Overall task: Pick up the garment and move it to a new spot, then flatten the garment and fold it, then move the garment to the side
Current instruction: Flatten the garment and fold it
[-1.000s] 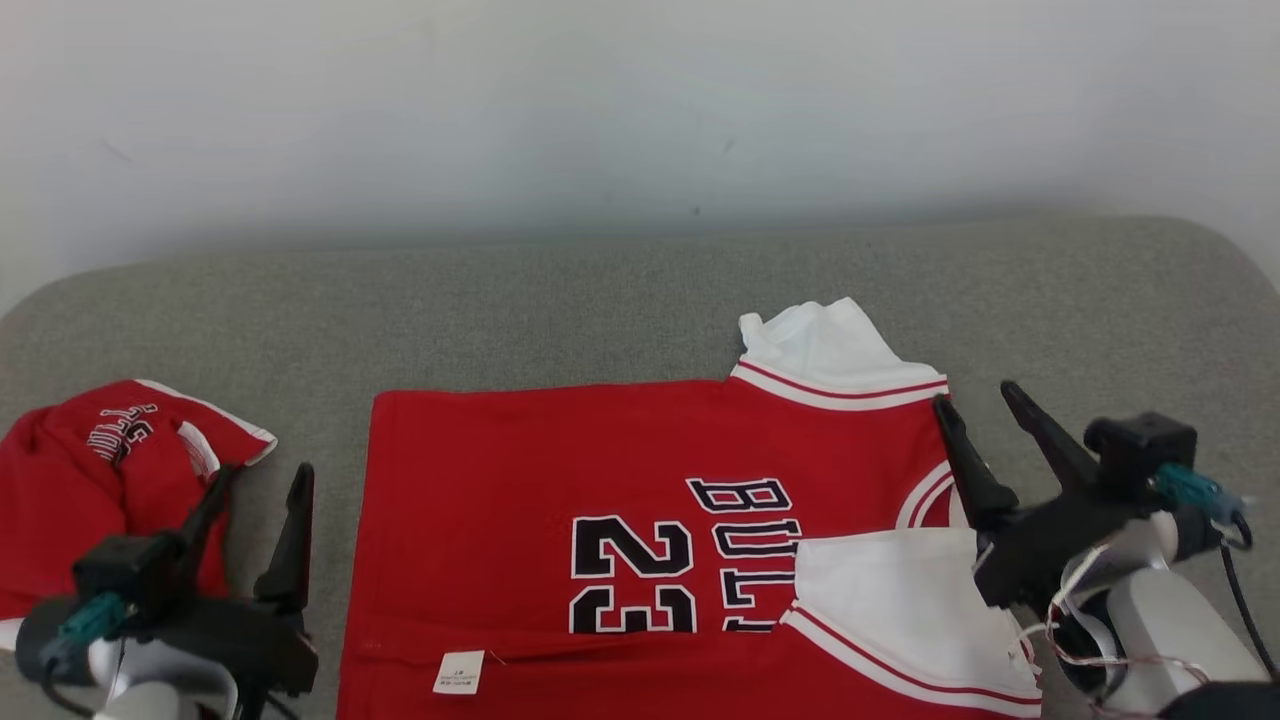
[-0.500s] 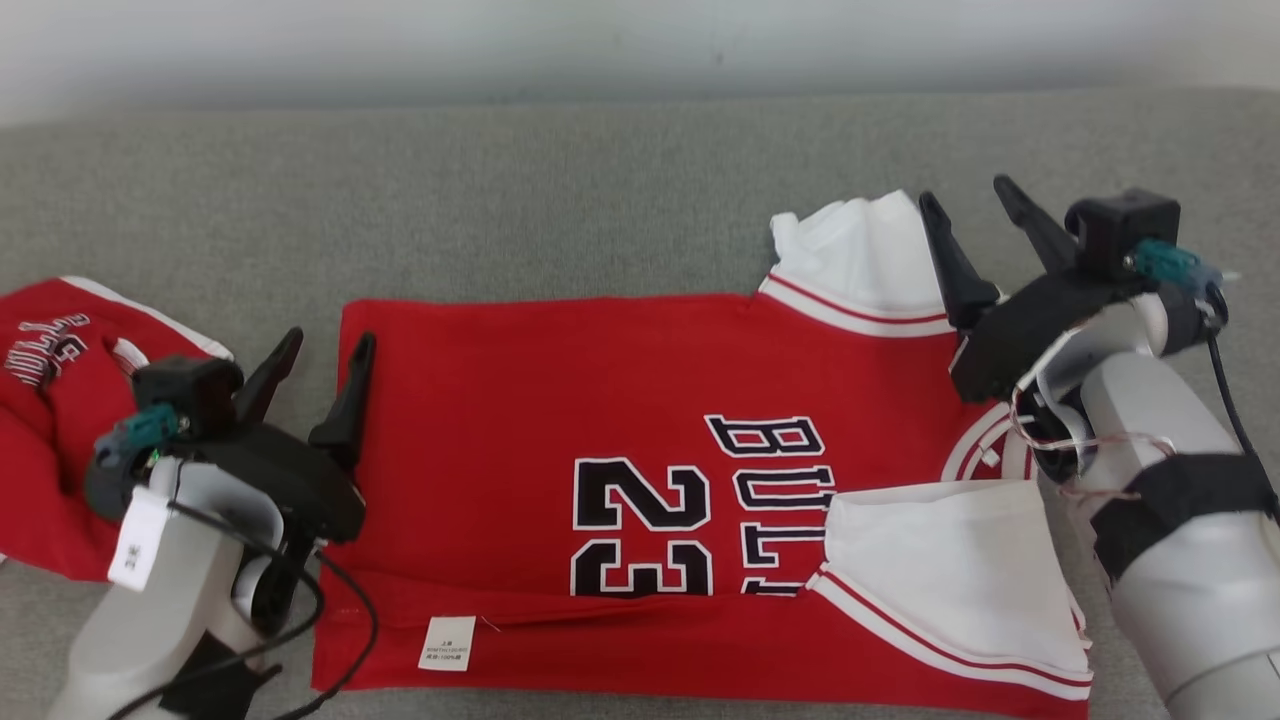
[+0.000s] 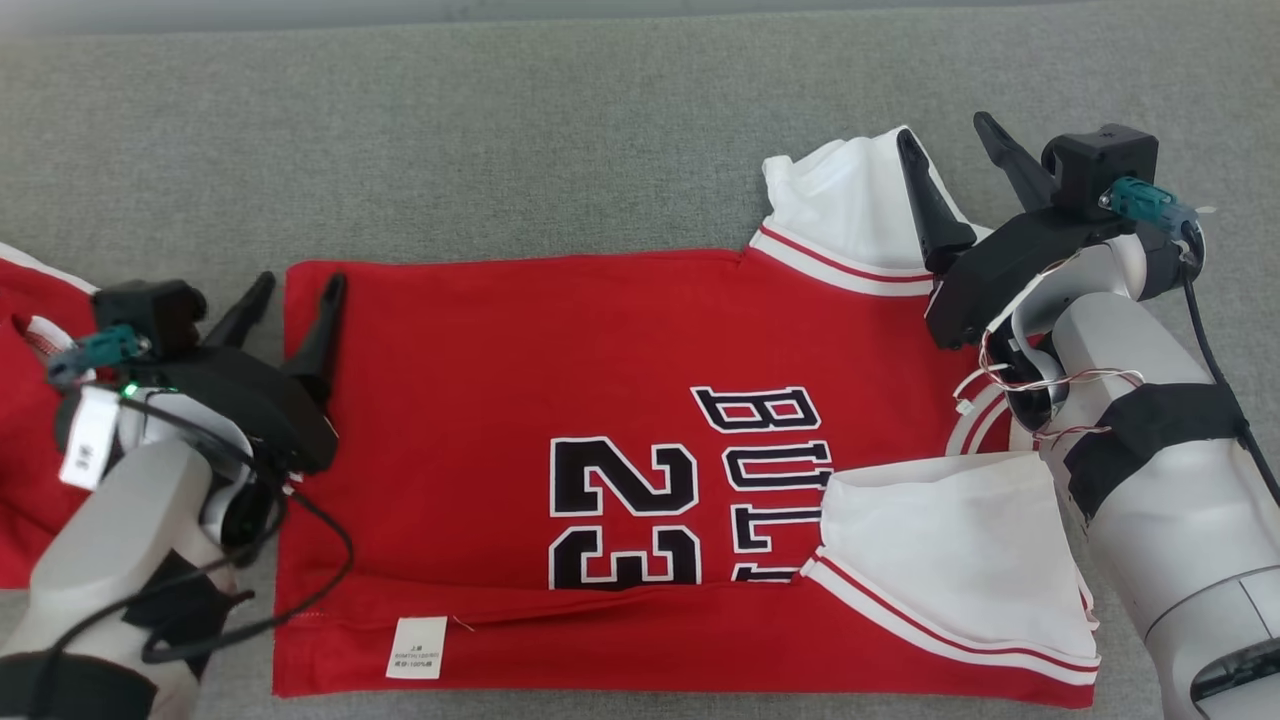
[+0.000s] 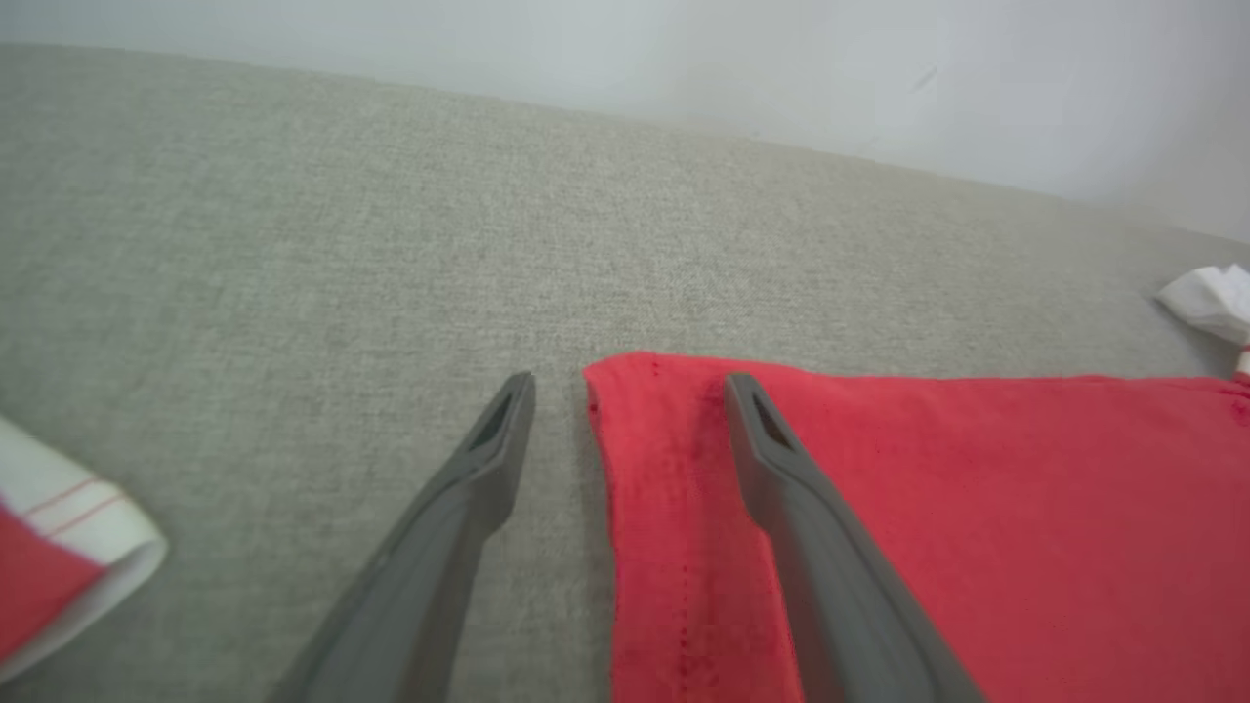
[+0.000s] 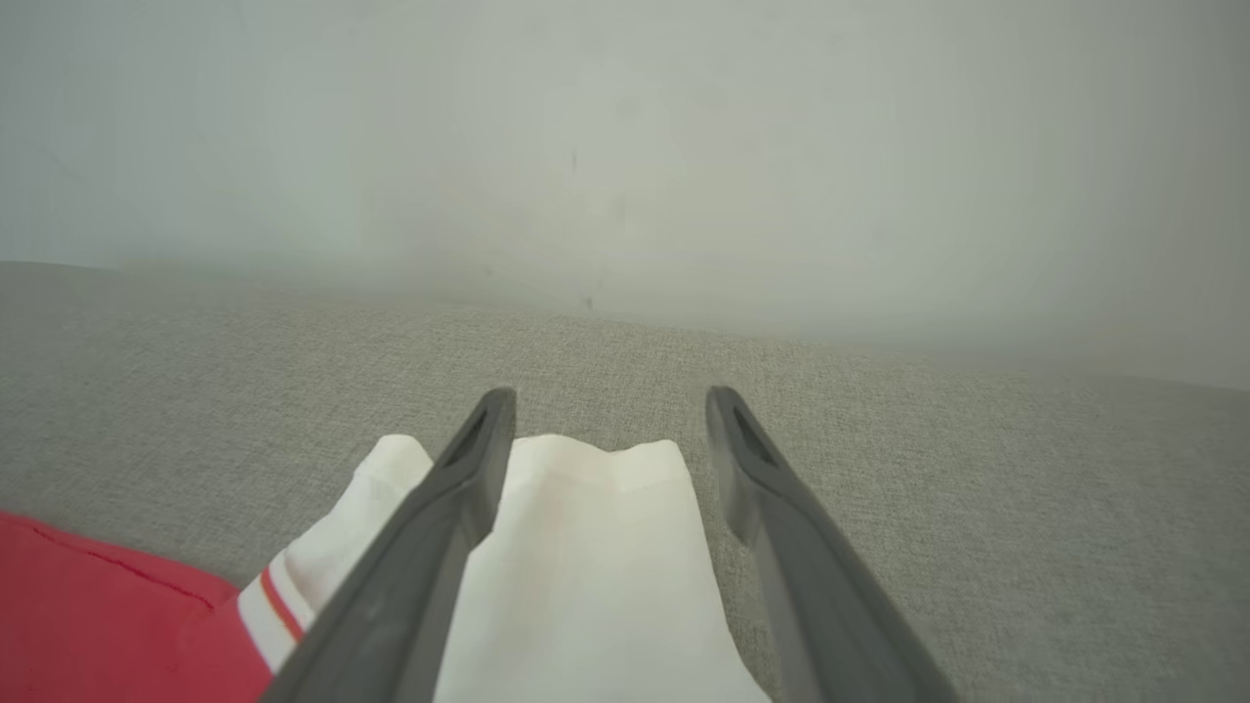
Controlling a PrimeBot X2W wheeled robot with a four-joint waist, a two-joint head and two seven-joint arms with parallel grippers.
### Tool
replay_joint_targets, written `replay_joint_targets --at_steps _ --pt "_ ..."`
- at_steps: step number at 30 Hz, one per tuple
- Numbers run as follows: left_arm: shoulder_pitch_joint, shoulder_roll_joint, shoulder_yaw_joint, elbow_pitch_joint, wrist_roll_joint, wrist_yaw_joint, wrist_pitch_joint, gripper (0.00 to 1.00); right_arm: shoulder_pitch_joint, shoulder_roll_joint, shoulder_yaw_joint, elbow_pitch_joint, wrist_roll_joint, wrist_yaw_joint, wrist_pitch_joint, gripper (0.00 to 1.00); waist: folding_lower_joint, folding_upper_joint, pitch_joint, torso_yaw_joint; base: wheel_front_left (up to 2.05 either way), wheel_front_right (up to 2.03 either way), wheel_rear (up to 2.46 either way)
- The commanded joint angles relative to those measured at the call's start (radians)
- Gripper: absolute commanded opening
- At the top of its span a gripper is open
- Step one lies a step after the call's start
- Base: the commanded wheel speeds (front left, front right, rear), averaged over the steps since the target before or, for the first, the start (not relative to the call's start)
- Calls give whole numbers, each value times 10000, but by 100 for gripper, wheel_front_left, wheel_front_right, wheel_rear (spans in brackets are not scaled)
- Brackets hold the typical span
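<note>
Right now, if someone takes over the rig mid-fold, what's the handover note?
Left gripper: open, holding nothing, at the far hem corner of the red jersey, one finger over cloth and one over the grey cushion.
Right gripper: open, holding nothing, over the far white sleeve.
Things: jersey is spread flat mid-cushion. The near white sleeve is folded in over the lettering, and the near long edge looks folded over. A second red garment sits at the left.
Done: placed, flattened, near side apparently folded.
Left: grasp the far edge, finish folding, move it aside.
</note>
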Motion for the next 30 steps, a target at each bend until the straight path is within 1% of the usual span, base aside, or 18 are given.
replay_joint_targets --at_steps 1,9,10,12,14,17,18,24,26,30 --pt "-169 92 9 186 -281 0 35 100 -108 14 46 112 126 -8 -91 100 -1 -2 46 -51 0 0 0" --pt "-846 -25 -250 1020 -1217 6 815 100 -276 112 357 510 337 -8 -238 100 -1 -2 52 -166 0 0 0" --pt "-909 -73 -392 1092 -1183 5 945 100 -294 111 376 538 374 -8 -248 100 -1 -2 52 -173 0 0 0" --pt "-1013 -187 -371 1231 -1438 5 1098 100 -322 113 421 594 439 -8 -255 100 -1 -2 58 -174 0 0 0" --pt "-1175 -184 -467 1412 -1332 5 1112 100 -326 111 452 642 496 -8 -259 100 -1 -2 56 -150 0 0 0" --pt "-1279 -375 -459 1714 -1544 5 1330 100 -332 77 444 625 538 -8 -265 100 -1 -2 15 -106 0 0 0" --pt "-1352 -404 -456 1870 -1574 85 1435 100 -304 66 435 618 554 -8 -265 100 -1 -2 -11 -80 0 0 0" --pt "-1591 -889 -481 2568 -1793 228 2225 100 -146 71 394 628 584 -8 -262 100 -1 -2 -189 101 0 0 0" --pt "-1644 -1034 -521 2724 -1843 207 2516 100 -109 105 418 665 594 -8 -263 100 -1 -2 -243 137 0 0 0" --pt "-1813 -1244 -487 2833 -1946 183 2605 100 -123 149 454 774 633 -8 -262 100 -1 -2 -289 173 0 0 0"
